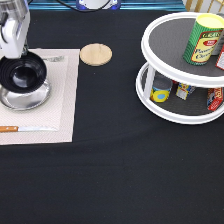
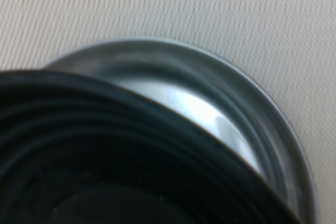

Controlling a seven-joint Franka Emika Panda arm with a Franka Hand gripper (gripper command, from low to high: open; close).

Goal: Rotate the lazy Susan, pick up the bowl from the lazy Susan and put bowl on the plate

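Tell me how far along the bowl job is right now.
Done: the bowl is off the lazy Susan. In hand: the gripper is at the bowl's rim, with the bowl over the plate. Whether the bowl rests on the plate is unclear. Left: letting go.
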